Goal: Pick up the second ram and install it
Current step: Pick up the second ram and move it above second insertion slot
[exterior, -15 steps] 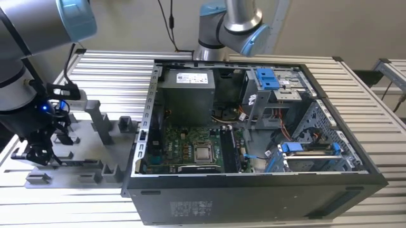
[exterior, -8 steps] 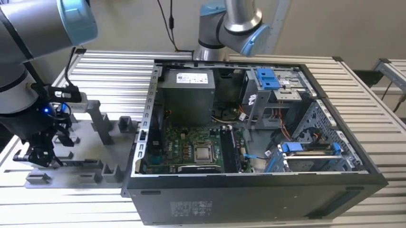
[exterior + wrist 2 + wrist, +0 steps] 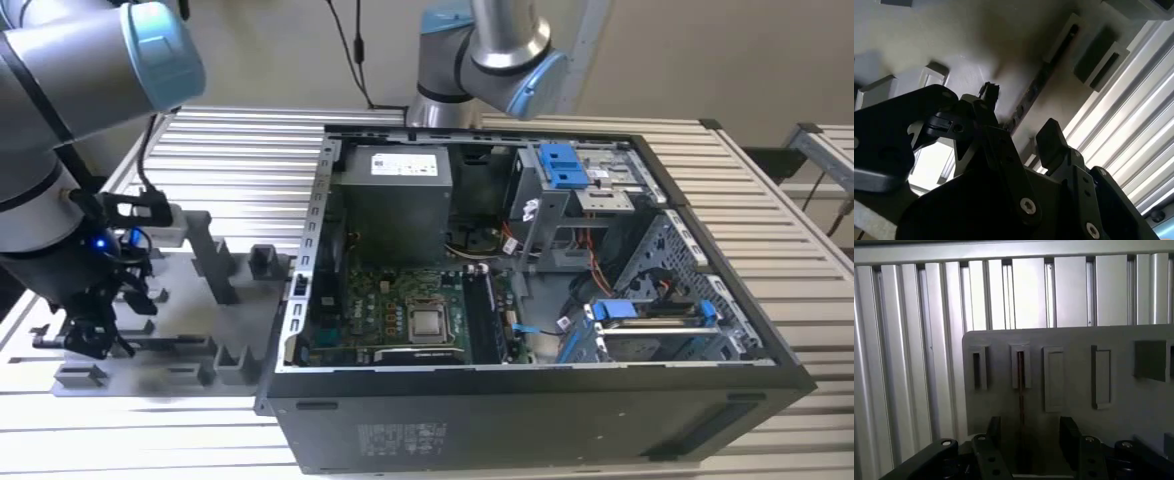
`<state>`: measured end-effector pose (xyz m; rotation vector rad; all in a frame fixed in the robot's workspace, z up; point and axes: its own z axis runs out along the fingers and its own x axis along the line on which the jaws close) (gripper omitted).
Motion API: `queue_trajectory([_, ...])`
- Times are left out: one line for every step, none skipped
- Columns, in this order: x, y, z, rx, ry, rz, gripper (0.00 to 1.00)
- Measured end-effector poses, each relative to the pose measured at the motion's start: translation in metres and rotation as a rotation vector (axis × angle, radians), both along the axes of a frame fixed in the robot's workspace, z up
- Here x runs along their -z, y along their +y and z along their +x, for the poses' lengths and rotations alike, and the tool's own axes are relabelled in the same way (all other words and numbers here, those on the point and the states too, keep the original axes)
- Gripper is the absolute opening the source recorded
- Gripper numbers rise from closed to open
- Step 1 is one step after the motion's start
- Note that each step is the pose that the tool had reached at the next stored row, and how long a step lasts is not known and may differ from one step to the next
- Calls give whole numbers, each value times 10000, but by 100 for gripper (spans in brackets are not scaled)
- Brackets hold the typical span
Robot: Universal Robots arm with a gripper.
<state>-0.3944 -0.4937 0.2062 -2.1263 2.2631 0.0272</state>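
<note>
second ram (image 3: 1021, 390) | thin brownish edge, upright in grey holder (image 3: 1134, 410) | gripper (image 3: 1031, 424) spread astride it, gripping nothing

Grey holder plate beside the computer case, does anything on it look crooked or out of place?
Nothing stands out. The second ram stands straight in its holder plate slot, with the open gripper straddling it.

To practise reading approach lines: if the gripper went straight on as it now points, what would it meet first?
Probably the second ram, standing on edge in the grey holder, between the open jaws of the gripper; depth unclear.
</note>
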Motion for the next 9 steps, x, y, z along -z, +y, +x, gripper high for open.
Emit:
queue_trajectory([12,-2,-3,-86,-1,6,59])
queue_trajectory([25,-1,-4,-185,-2,7,59])
queue_trajectory([40,-1,-5,-289,-3,6,59])
queue_trajectory([53,-2,-5,-352,-5,5,59])
queue_trajectory([68,-2,-5,-383,-7,6,59])
queue_trajectory([81,-4,-5,-401,-8,5,59])
queue_trajectory([93,-8,-5,-408,-7,7,59])
queue_trajectory([105,-10,-6,-409,-8,9,59])
queue_trajectory([118,-10,-5,-409,-10,11,59])
